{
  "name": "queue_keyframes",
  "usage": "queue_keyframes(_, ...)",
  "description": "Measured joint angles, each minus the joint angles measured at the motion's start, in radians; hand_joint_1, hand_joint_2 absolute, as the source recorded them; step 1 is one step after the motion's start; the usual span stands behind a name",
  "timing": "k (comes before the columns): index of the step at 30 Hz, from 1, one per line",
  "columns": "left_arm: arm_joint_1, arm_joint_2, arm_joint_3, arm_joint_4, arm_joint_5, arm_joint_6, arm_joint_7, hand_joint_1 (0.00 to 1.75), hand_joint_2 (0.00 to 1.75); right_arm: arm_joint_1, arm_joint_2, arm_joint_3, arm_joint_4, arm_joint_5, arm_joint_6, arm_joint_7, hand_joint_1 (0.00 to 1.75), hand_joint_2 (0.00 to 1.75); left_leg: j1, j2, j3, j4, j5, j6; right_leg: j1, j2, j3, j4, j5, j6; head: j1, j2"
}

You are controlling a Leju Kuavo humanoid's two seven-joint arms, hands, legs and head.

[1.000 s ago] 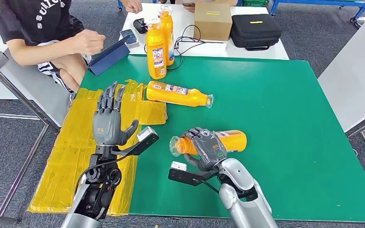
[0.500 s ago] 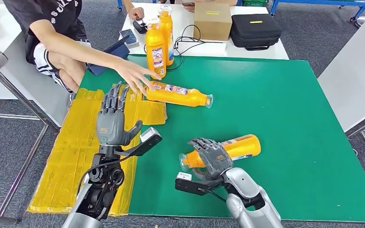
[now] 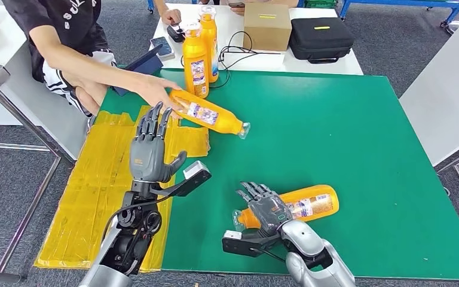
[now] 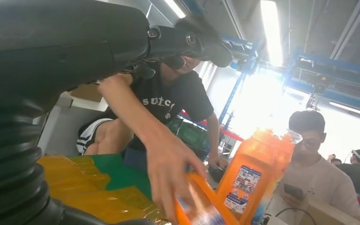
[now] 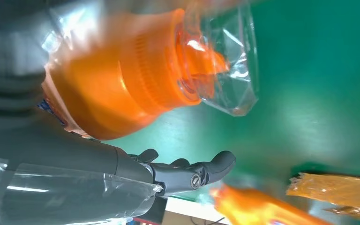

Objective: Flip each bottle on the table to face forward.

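Observation:
An orange bottle lies on the green mat near the front edge, label up and cap pointing left. My right hand rests on its neck end with fingers spread; in the right wrist view the bottle's cap sticks out clear of the palm and the fingers stretch out straight. A second orange bottle lies tilted at the mat's back left, held by a person's hand. My left hand stands open, fingers up, just short of it. Two more orange bottles stand upright behind.
A yellow taped patch covers the mat's left side. The white table behind carries a cardboard box, a black case, cables and a tablet. Another white table stands at the right. A person sits at the back left.
My right hand has slid the near bottle rightward, turned its label up and spread its fingers. The person reached in, took the far lying bottle and swung it. My left hand crept rightward.

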Motion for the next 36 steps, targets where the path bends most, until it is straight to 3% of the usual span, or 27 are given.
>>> queue_keyframes(10, -0.004, 0.0, -0.027, 0.005, 0.016, -0.011, 0.014, 0.0, 1.75, 0.029, -0.009, -0.013, -0.12, 0.028, 0.024, 0.055, 0.0, 0.0, 0.0, 0.0, 0.0, 0.0, 0.0, 0.0, 0.0, 0.0, 0.0, 0.0, 0.0, 0.0, 0.0, 0.0)
queue_keyframes(15, -0.004, 0.0, -0.03, 0.006, 0.033, -0.019, 0.01, 0.0, 1.75, 0.095, 0.003, -0.099, -0.326, 0.088, 0.089, 0.07, 0.0, 0.0, 0.0, -0.001, 0.0, 0.0, 0.0, 0.0, 0.0, -0.001, 0.0, 0.0, 0.0, 0.0, 0.0, 0.0)
queue_keyframes(26, -0.017, 0.0, -0.03, 0.031, 0.051, -0.019, -0.007, 0.0, 1.75, 0.23, 0.079, -0.348, -0.714, 0.116, 0.157, -0.021, 0.0, 0.0, 0.0, -0.001, 0.0, 0.0, 0.0, 0.0, 0.0, -0.001, 0.0, 0.0, 0.0, 0.0, 0.0, 0.0)
queue_keyframes(32, -0.031, 0.0, -0.029, 0.041, 0.056, -0.019, -0.009, 0.0, 1.75, 0.254, 0.101, -0.476, -0.772, 0.107, 0.182, -0.081, 0.0, 0.0, 0.0, 0.0, 0.001, 0.0, 0.0, 0.0, 0.0, -0.001, 0.0, 0.0, 0.0, 0.0, 0.0, 0.0)
queue_keyframes(36, -0.032, -0.001, -0.03, 0.048, 0.057, -0.018, -0.015, 0.0, 1.75, 0.267, 0.1, -0.619, -0.752, 0.084, 0.232, -0.199, 0.0, 0.0, 0.0, -0.001, 0.0, 0.0, 0.0, 0.0, 0.0, -0.001, 0.0, 0.0, 0.0, 0.0, 0.0, 0.0)
